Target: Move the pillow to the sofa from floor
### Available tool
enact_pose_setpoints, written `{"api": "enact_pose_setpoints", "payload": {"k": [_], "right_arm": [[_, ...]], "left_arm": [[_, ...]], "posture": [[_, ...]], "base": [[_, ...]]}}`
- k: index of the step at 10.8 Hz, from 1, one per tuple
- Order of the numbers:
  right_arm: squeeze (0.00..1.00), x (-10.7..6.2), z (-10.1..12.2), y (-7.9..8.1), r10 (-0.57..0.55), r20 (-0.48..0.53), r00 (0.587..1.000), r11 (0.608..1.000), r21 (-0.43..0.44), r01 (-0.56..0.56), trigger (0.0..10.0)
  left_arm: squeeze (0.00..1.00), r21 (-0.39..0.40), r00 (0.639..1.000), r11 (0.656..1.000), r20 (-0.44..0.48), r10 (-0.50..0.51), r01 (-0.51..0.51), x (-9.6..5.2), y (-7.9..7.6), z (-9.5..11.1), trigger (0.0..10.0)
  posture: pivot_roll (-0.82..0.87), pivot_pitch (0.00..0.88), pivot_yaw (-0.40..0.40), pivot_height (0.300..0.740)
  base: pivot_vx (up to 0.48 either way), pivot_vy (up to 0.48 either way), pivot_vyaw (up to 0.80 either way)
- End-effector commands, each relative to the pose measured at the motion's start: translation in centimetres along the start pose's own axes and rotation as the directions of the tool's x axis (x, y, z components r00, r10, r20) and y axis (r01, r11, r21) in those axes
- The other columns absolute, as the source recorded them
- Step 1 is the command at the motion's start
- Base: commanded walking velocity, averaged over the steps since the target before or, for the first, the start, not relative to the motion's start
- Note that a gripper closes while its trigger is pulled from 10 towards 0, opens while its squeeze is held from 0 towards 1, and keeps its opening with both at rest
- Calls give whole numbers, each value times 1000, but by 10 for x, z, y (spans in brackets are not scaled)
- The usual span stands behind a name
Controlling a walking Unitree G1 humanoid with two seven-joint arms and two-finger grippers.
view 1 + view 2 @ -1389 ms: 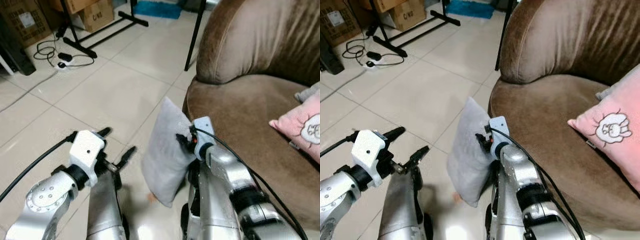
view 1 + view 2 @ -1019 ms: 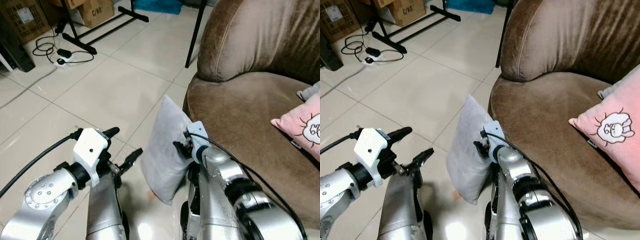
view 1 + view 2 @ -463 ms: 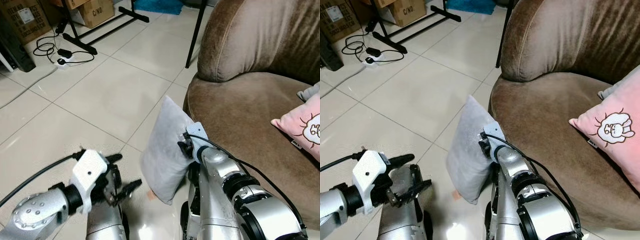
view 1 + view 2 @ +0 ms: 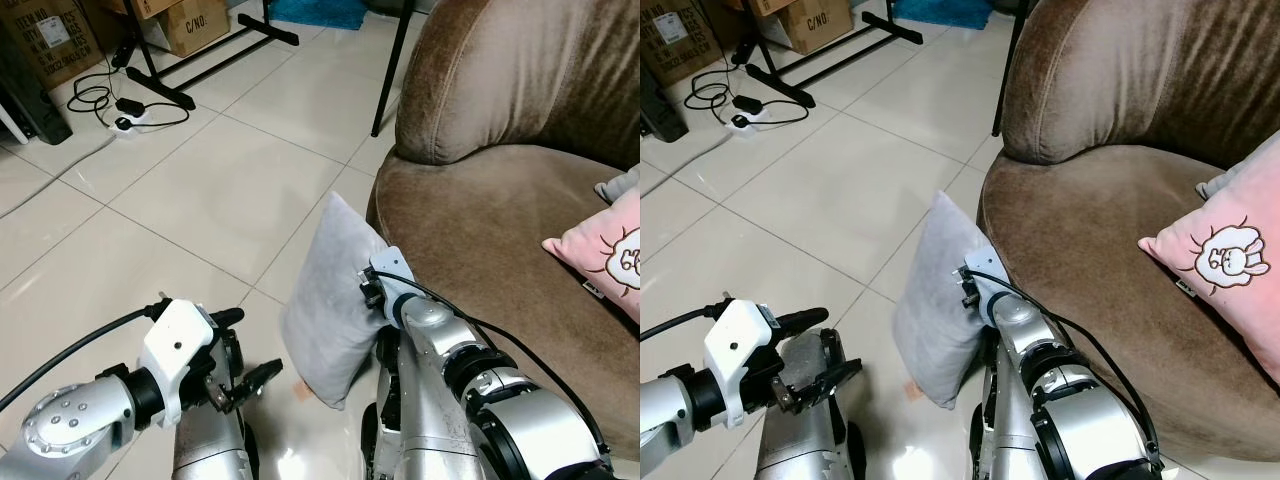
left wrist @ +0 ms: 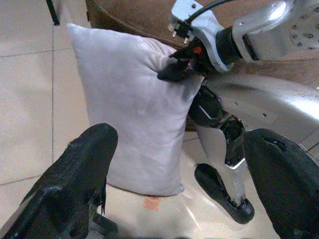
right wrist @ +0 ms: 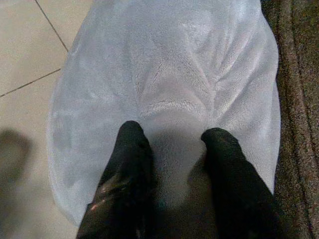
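Note:
A grey pillow [image 4: 322,295] stands on edge on the tiled floor and leans against the front of the brown sofa [image 4: 480,210]. My right gripper [image 6: 172,132] is shut on the pillow's upper edge, on the side nearest the sofa. A fold of grey fabric bulges between its black fingers [image 6: 130,147]. In the left wrist view the pinch shows on the pillow's top corner [image 5: 182,69]. My left gripper [image 4: 248,345] hangs open low at the left, a short way from the pillow and touching nothing.
A pink pillow with a cartoon print [image 4: 605,250] lies on the sofa seat at the right. A black pole [image 4: 388,65] stands beside the sofa arm. Cardboard boxes [image 4: 190,20], a black stand foot [image 4: 215,50] and a power strip with cable [image 4: 125,122] are at the far left.
My left arm has dropped lower and drawn back from the pillow. My right gripper has pushed a little further onto the pillow's edge. The pillow stands where it did.

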State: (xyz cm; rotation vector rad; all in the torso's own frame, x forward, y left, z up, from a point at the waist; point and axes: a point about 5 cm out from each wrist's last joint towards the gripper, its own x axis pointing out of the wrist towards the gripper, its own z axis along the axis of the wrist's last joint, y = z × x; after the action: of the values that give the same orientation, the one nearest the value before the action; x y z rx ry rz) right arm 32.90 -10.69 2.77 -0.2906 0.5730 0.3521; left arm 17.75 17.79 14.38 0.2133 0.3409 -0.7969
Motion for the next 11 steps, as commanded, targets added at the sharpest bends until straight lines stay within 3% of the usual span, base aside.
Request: {"api": "enact_pose_setpoints", "payload": {"k": [1, 5, 7, 9, 10, 11], "right_arm": [[0, 0, -11, 3, 5, -50, 999, 1000, 5, -4, 0], [0, 0, -14, 13, 28, -52, 998, 1000, 14, -28, 0], [0, 1, -11, 13, 32, -27, 999, 999, 36, -31, 0], [0, 0, 6, 4, 24, 77, 997, 991, 127, -33, 0], [0, -3, 24, -6, 11, 199, 980, 974, 220, -56, 0], [0, -21, 50, -20, -24, 365, 931, 948, 304, -95, 0]], "left_arm": [[0, 5, 1000, 1000, 1, 31, -31, -1, 7, 0, 10000], [0, -20, 1000, 1000, 7, 4, -4, 7, 15, 0, 10000], [0, -8, 999, 999, 11, 40, -40, 14, 24, -1, 10000], [0, 34, 991, 991, 48, 129, -131, 13, 34, 5, 10000], [0, 35, 965, 967, 89, 247, -251, 9, 44, 11, 10000], [0, 27, 939, 944, 123, 322, -328, 0, 47, 16, 10000]], "posture": [[83, 90, 9, 444], [87, 37, 20, 444], [82, 21, 21, 444], [81, 0, 18, 444], [77, 0, 14, 444], [70, 0, 12, 444]], "base": [[0, 0, 0], [0, 0, 0], [0, 0, 0], [0, 0, 0], [0, 0, 0], [0, 0, 0]]}}
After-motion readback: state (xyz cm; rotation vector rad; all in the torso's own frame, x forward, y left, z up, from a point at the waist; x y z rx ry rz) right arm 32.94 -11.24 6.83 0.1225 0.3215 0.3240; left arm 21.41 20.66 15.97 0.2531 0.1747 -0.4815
